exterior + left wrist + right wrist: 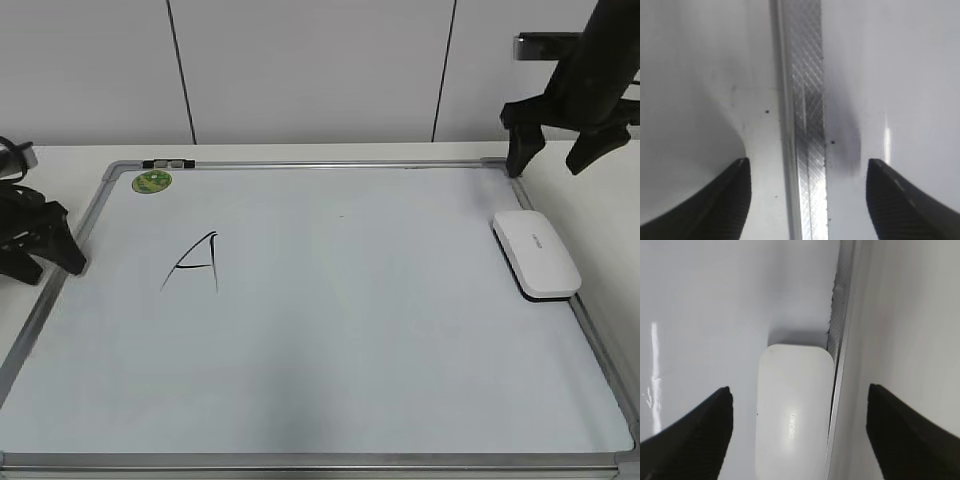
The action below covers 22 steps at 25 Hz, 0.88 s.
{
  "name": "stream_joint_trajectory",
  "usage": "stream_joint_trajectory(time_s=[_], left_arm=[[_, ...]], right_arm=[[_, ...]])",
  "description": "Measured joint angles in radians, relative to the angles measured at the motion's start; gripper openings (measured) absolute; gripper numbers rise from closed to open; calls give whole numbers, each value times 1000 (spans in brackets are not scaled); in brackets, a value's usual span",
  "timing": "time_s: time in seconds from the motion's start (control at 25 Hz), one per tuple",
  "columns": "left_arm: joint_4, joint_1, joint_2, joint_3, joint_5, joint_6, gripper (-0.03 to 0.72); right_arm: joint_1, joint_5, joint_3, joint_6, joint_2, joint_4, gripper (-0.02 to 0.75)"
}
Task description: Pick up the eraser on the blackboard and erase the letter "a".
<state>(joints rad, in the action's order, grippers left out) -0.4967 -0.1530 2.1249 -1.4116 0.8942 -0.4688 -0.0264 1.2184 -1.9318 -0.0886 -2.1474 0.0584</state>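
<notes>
The white eraser (536,253) lies flat on the blackboard (350,320), against its right frame. In the right wrist view the eraser (794,415) shows grey lettering on top. My right gripper (547,168) is open and empty, hanging above the eraser; its jaws (799,390) straddle the eraser from above without touching it. My left gripper (50,265) is open and empty over the board's left frame (807,125). A tall angular capital "A" (195,262) is drawn left of the middle. No small cursive "a" shows.
A round green sticker (152,181) sits in the board's far left corner, with a small dark clip (168,162) on the top frame beside it. The board lies on a white table (600,215) before a white panelled wall.
</notes>
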Motion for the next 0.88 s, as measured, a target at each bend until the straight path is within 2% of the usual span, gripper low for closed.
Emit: stream_joint_trajectory(time_s=[0.12,0.4,0.6,0.72,0.88], left_arm=[[0,0,-26,-57,55,4,561],[2,0,-125,-196,258,93,567],[27,4,-235,-209,314,176,567],[94,30,-330,-209,325,218,567],[181,107,-464,-209,333,264,567]], right_arm=[[0,3,0,-5,54,0,613],[0,17,-2,-7,204,0,601],[0,25,17,-10,357,35,596],[0,25,72,-10,461,44,596],[0,33,172,-10,615,41,595]])
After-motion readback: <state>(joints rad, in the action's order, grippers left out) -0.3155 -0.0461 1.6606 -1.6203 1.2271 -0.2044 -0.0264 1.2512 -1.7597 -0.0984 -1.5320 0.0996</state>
